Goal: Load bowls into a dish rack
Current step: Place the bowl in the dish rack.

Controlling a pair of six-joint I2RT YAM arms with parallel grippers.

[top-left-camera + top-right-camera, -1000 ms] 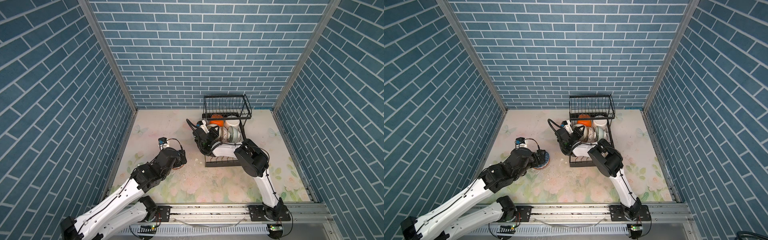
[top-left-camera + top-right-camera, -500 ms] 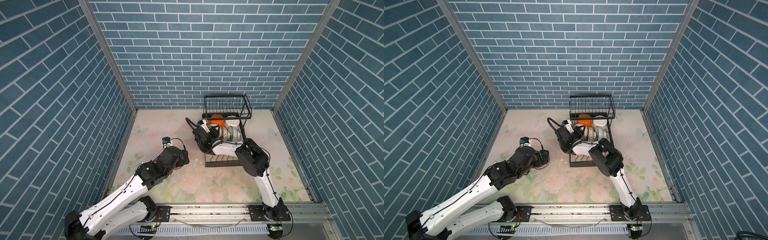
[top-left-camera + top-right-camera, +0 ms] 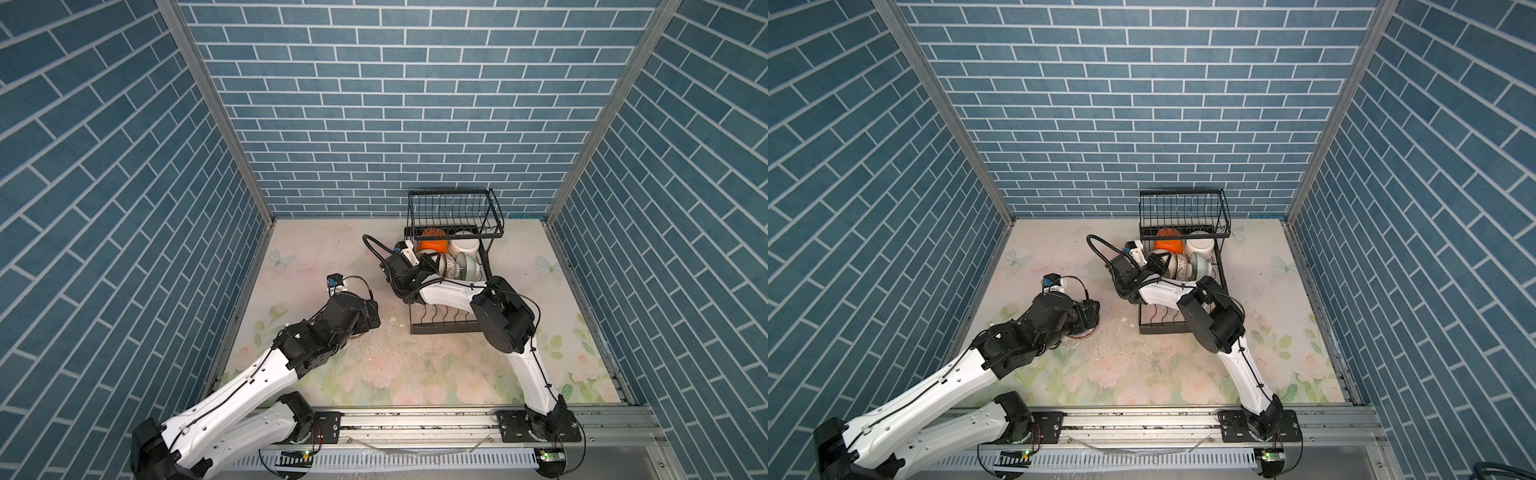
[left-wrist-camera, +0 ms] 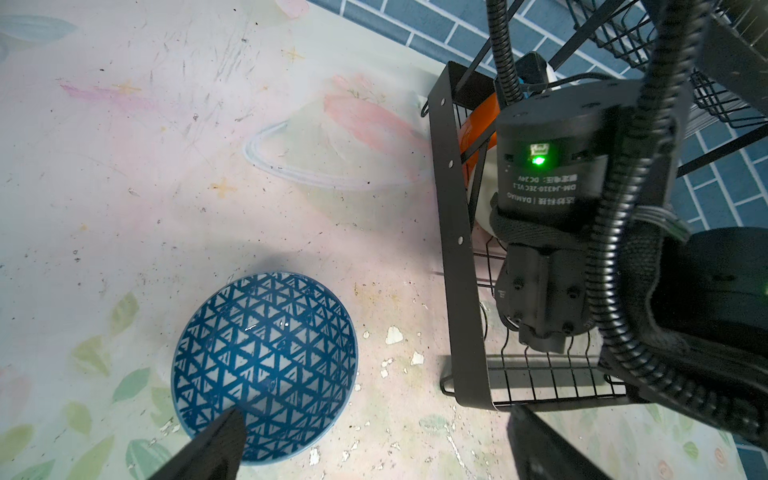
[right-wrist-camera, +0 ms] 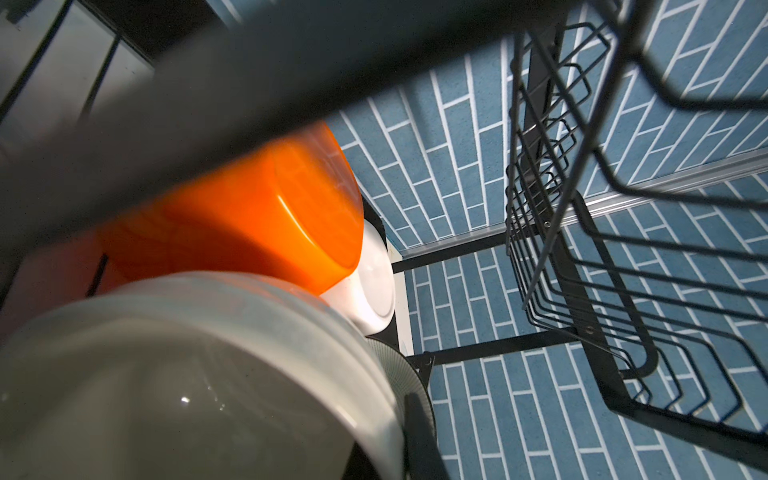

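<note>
A glazed ceramic bowl of blue-and-white triangles is set mouth-up on the floral mat, at eight o'clock from the black wire dish rack, under the wide-spread left gripper. The right gripper is pinched on a smooth pale-grey bowl stood on edge in the rack; "DAMIAO" is read on its motor

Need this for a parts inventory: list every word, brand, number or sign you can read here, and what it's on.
"DM-J4310-2EC V1.1": upside down on the label of the black motor at the right arm's wrist.
"DAMIAO": same label; the Chinese characters beside it are too small to read.
"DC 24V": same label, after more small Chinese characters.
No text on the patterned bowl or the rack.
</note>
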